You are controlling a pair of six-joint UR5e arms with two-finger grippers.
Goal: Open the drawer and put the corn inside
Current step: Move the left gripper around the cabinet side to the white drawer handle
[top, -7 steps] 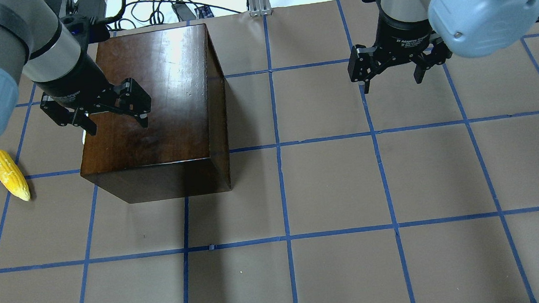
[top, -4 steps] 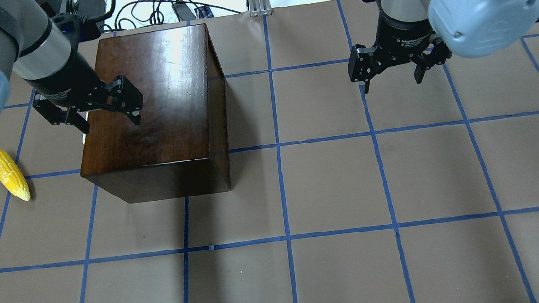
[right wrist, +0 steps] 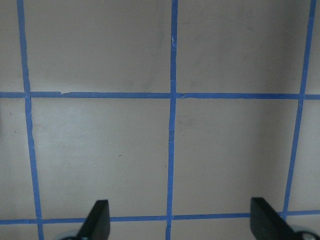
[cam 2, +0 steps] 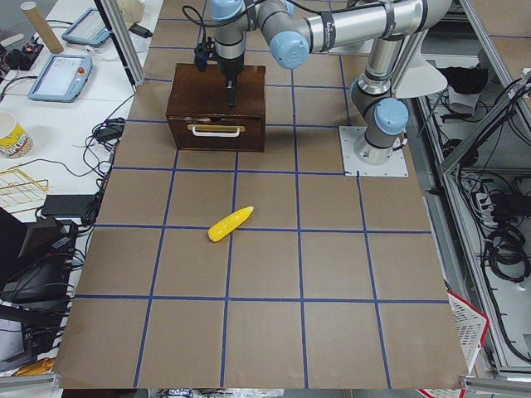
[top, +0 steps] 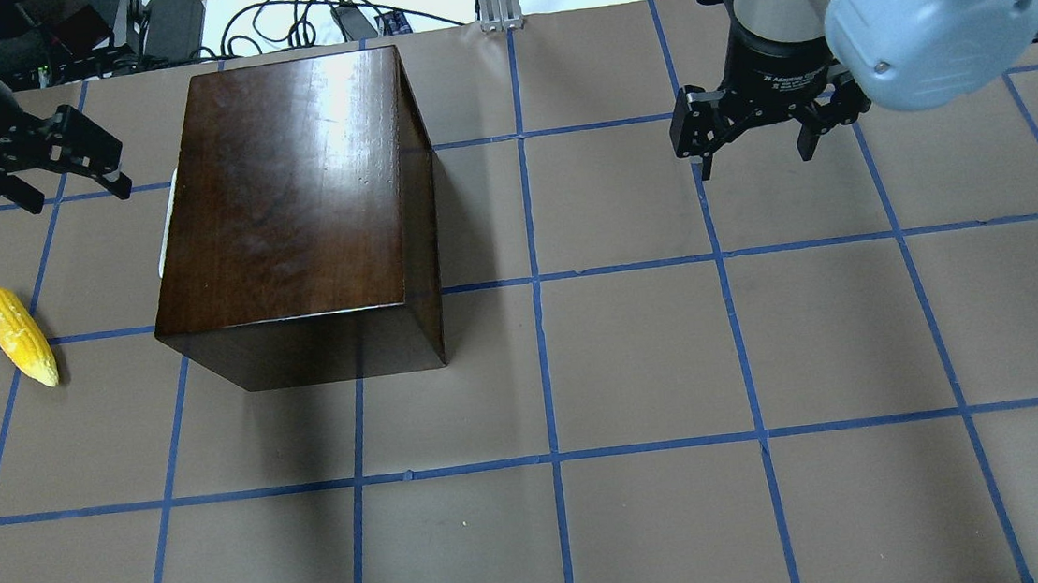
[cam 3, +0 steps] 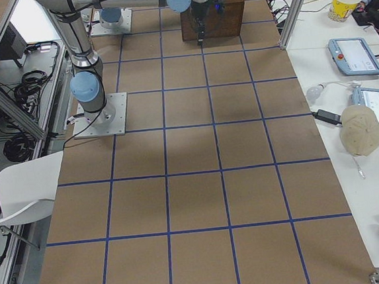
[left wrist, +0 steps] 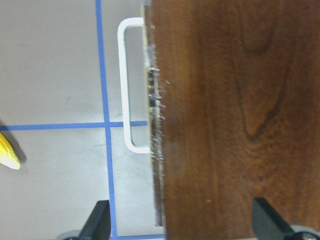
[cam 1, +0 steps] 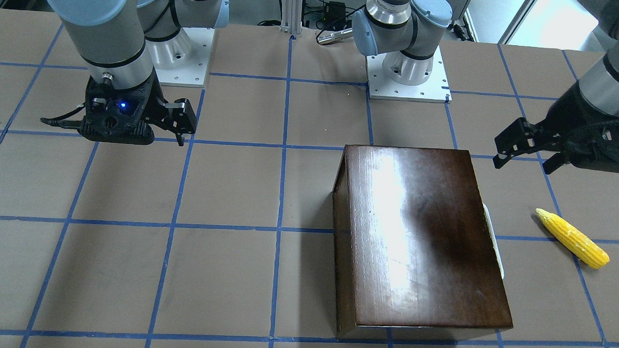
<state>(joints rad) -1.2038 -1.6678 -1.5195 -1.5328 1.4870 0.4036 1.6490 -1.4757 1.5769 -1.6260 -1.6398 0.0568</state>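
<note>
Drawer point(cam 2: 217, 133): shut, front panel flush with the box point(top: 284, 180). Its white handle point(left wrist: 124, 85) sticks out on the box's left side in the overhead view.

Corn point(top: 16, 337): lies flat on the table point(top: 637, 356) at the left edge of the overhead view, below and left of the box and well apart from it. Tapered tip points toward the bottom of the frame. Nothing touches it.

Left gripper point(top: 78, 194): upper left of the overhead view, fingers spread wide, empty. It hangs left of the box, near the handle's upper end. In the left wrist view the handle sits upper centre-left, with the fingertips in the bottom corners.

Right gripper point(top: 756, 158): upper right, fingers apart, empty, over bare grid, far from box and corn.

Judgement: step in hand is reaching for the corn, approach phase, no contact yet. The next move calls for lowering the left gripper to corn height, aligning the fingers across the corn, closing on it and lifting it.
</note>
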